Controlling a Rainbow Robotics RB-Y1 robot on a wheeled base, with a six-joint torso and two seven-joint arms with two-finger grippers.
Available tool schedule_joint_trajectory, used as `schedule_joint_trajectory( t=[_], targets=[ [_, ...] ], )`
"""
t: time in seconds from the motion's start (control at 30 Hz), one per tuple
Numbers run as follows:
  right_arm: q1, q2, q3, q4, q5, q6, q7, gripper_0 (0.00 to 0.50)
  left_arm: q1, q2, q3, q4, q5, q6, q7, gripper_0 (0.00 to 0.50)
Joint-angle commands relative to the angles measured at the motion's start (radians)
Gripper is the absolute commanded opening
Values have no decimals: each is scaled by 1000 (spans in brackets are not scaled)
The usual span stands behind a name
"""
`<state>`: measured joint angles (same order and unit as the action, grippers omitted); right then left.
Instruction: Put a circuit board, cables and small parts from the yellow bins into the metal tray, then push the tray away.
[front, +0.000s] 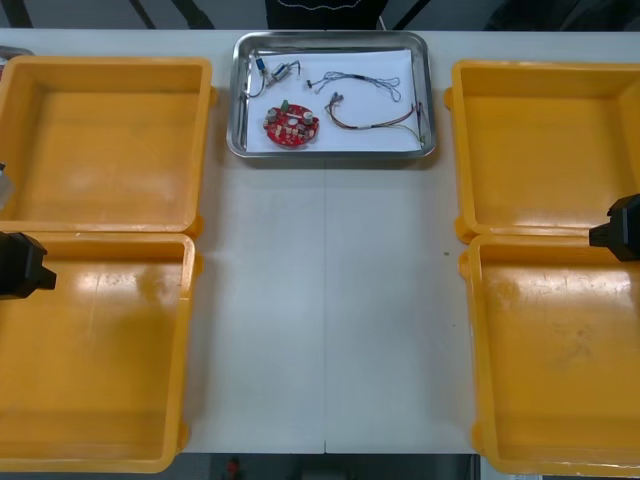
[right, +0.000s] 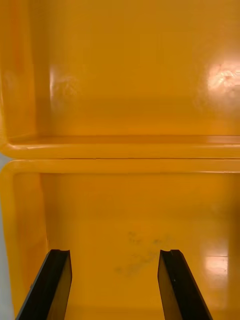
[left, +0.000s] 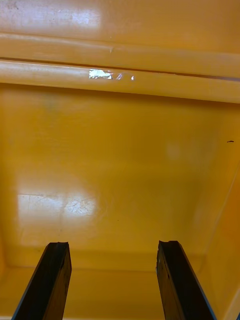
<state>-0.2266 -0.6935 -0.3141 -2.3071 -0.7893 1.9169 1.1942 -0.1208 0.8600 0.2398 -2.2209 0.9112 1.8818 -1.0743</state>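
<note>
The metal tray (front: 238, 100) sits at the far middle of the worktop (front: 330, 300), close to its far edge, between the two far yellow bins. On its white inside lie a round red circuit board (front: 291, 125), a red and yellow cable (front: 378, 122) to the right of it, a thin blue and white cable (front: 368, 80) farther back, and a small tangle in the far left corner that I cannot identify.

All four bins look bare. The left pincer (front: 30, 265) hangs released, fingers apart, over the far left corner of the left near bin (front: 100, 350). The right pincer (right: 114, 252) is likewise spread and holds nothing, over the far right corner of the right near bin (front: 560, 360).

Loading looks finished, so any step left would be the push. The tray is likely stiff, light and slippery on this smooth surface. A push at the middle of its near rim should keep it from turning. The limp cables and the board lie loose, so a gentle push suits them.
</note>
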Motion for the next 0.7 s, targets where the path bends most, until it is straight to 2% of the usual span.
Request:
schedule_joint_trajectory(
  t=[0.03, 0.13, 0.27, 0.7],
  targets=[
    [41, -37, -48, -17, 19, 3, 15, 500, 15, 42, 32, -26, 8, -9, -29, 500],
    [50, -40, -48, -8, 12, 3, 16, 500, 15, 42, 32, -26, 8, -9, -29, 500],
    [52, -43, -45, 55, -37, 3, 4, 500, 15, 42, 32, -26, 8, -9, -29, 500],
    [61, -83, -42, 77, -61, 3, 1, 500, 15, 42, 32, -26, 8, -9, -29, 500]
  ],
)
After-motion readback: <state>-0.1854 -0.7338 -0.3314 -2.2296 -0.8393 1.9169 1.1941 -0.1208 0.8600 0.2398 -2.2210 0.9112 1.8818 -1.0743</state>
